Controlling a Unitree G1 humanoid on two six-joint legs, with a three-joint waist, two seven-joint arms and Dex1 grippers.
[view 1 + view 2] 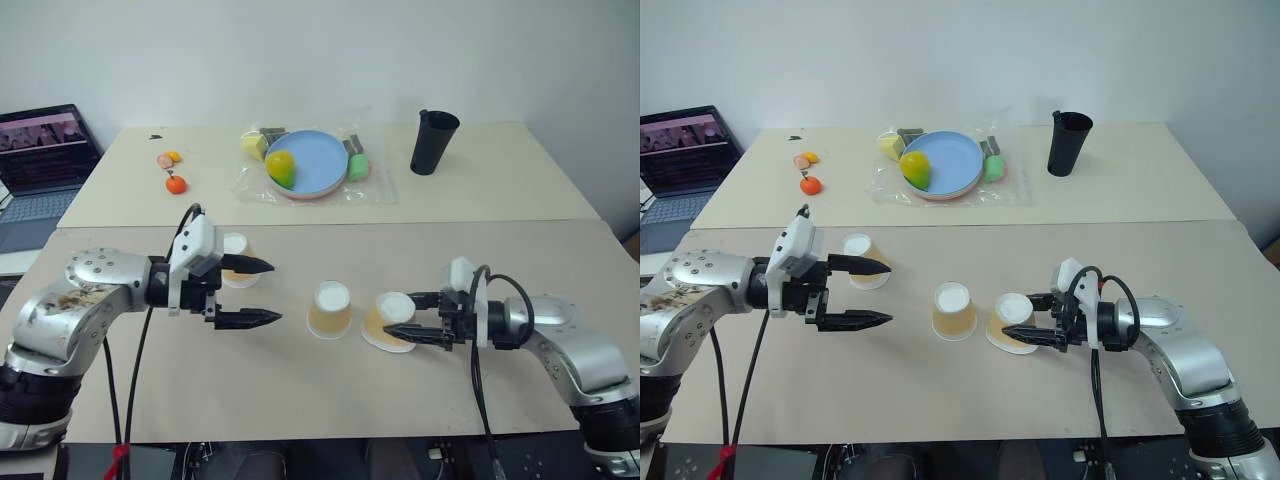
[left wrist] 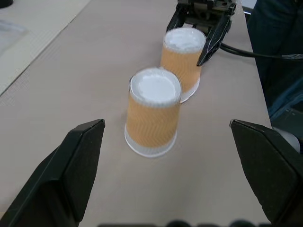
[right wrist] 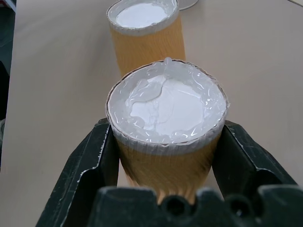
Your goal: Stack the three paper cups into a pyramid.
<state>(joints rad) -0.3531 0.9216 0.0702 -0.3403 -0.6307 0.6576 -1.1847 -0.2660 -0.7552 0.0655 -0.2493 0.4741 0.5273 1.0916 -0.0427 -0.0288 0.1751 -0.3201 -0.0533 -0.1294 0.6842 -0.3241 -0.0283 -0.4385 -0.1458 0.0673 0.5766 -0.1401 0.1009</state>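
My right gripper (image 1: 400, 330) is clamped on an upside-down paper cup (image 1: 391, 318) near the table's (image 1: 300, 400) front edge, seemingly tilted, just beside the middle cup (image 1: 330, 309); my left gripper (image 1: 262, 291), jaws wide, has the third cup (image 1: 237, 255) just behind it.

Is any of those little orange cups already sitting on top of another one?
No: in the left eye view the three paper cups all stand upside down directly on the table, none on another.
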